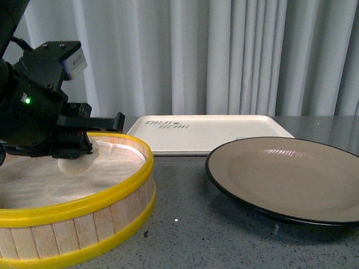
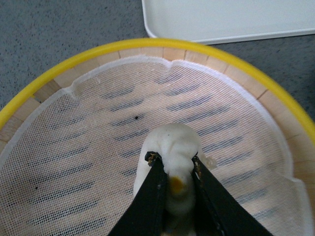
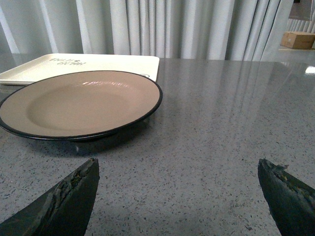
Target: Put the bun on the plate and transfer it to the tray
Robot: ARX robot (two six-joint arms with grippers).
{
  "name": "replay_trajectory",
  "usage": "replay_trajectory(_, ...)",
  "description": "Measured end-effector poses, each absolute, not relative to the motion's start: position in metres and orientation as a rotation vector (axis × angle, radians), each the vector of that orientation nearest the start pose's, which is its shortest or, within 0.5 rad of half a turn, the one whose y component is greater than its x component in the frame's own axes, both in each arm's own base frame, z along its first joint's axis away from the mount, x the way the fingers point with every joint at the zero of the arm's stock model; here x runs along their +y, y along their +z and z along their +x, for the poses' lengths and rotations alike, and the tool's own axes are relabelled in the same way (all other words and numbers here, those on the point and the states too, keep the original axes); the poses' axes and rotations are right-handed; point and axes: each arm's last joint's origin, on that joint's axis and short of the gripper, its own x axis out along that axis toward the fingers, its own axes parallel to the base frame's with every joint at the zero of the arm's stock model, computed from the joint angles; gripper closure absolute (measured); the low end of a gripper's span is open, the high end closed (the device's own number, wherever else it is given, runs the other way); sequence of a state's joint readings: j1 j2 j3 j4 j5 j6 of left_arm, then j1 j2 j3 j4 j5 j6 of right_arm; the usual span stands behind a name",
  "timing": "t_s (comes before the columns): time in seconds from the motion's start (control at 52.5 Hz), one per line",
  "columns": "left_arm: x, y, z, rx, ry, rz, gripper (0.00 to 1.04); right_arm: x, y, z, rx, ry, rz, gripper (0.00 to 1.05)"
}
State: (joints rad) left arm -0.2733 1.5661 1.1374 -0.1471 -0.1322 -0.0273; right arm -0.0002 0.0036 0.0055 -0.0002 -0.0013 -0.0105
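This looks like a robot test room dressed up with kitchen things. Pale grey curtains point(image 1: 253, 48) run across the whole back like a backdrop. The table point(image 1: 202, 235) is a speckled grey slab, and on it a steamer basket point(image 1: 82, 225), a plate point(image 1: 288, 177) and a tray point(image 1: 209, 133) are laid out neatly. A black robot arm point(image 1: 23, 111) with a green light reaches over it, and a cardboard box point(image 3: 299, 39) sits further off past the table

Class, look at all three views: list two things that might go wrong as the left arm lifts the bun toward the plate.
1. The left gripper pinches only a narrow part of the soft bun, so it may tear or slip free.
2. The bun sits on the mesh liner; if it sticks, the liner could lift with it.
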Motion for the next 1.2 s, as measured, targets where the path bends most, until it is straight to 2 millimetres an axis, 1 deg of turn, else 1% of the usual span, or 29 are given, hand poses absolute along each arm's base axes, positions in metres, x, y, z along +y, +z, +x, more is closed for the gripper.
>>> replay_trajectory(0.076,-0.095,0.275,0.332,0.533,-0.148,0.093,0.99,0.0,0.165,0.098,-0.002,0.001,-0.01,0.08)
replay_trajectory(0.133,-0.1,0.28,0.33,0.51,-0.165,0.106,1.0,0.0,0.165,0.098,-0.002,0.001,-0.01,0.08)
replay_trajectory(0.267,-0.118,0.295,0.327,0.443,-0.228,0.164,1.0,0.0,0.165,0.098,-0.002,0.001,-0.01,0.08)
replay_trajectory(0.362,-0.137,0.304,0.326,0.396,-0.295,0.201,1.0,0.0,0.165,0.098,-0.002,0.001,-0.01,0.08)
replay_trajectory(0.457,-0.162,0.31,0.327,0.351,-0.387,0.236,1.0,0.0,0.165,0.098,-0.002,0.001,-0.01,0.08)
replay_trajectory(0.476,-0.175,0.31,0.328,0.341,-0.429,0.253,1.0,0.0,0.165,0.098,-0.002,0.001,-0.01,0.08)
replay_trajectory(0.495,-0.181,0.309,0.328,0.339,-0.45,0.263,1.0,0.0,0.165,0.098,-0.002,0.001,-0.01,0.08)
replay_trajectory(0.59,-0.204,0.3,0.334,0.354,-0.512,0.304,1.0,0.0,0.165,0.098,-0.002,0.001,-0.01,0.08)
replay_trajectory(0.648,-0.221,0.29,0.341,0.377,-0.574,0.335,1.0,0.0,0.165,0.098,-0.002,0.001,-0.01,0.08)
replay_trajectory(0.724,-0.235,0.279,0.351,0.406,-0.633,0.347,1.0,0.0,0.165,0.098,-0.002,0.001,-0.01,0.08)
replay_trajectory(0.876,-0.25,0.277,0.358,0.428,-0.686,0.369,1.0,0.0,0.165,0.098,-0.002,0.001,-0.01,0.08)
replay_trajectory(0.99,-0.262,0.278,0.356,0.448,-0.709,0.391,1.0,0.0,0.165,0.098,-0.002,0.001,-0.01,0.08)
replay_trajectory(1.086,-0.27,0.274,0.355,0.482,-0.731,0.401,1.0,0.0,0.165,0.098,-0.002,0.001,-0.01,0.08)
replay_trajectory(1.2,-0.275,0.268,0.355,0.516,-0.726,0.414,1.0,0.0,0.165,0.098,-0.002,0.001,-0.01,0.08)
